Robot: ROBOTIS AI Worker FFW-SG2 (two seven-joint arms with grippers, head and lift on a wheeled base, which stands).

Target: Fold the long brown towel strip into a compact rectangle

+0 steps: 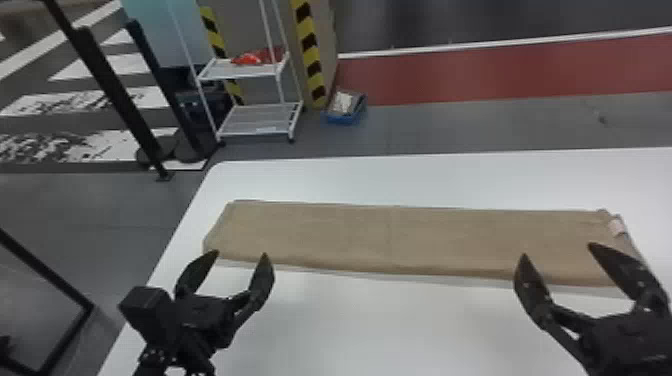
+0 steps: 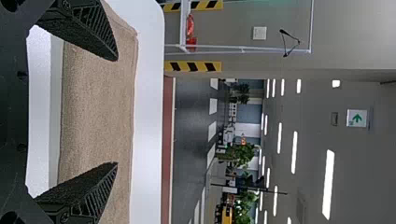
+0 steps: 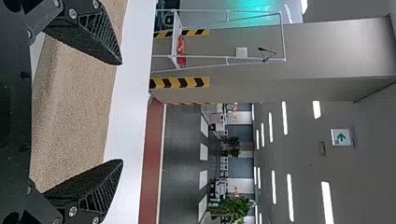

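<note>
Towel strip [image 1: 390,240], right end partly behind right fingers [image 1: 619,267]

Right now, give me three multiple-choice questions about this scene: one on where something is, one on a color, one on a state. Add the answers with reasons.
1. Where on the brown towel strip is the pale tag?
A) Left end
B) Middle
C) Right end

2. What color is the tabletop?
A) Green
B) White
C) Black

3. How are the left gripper and right gripper?
A) Both open
B) Both shut
C) One open, one shut

1: C, the tag sits by the strip's right edge in the head view.
2: B, white surface surrounds the strip.
3: A, each pair of fingertips stands wide apart.
</note>
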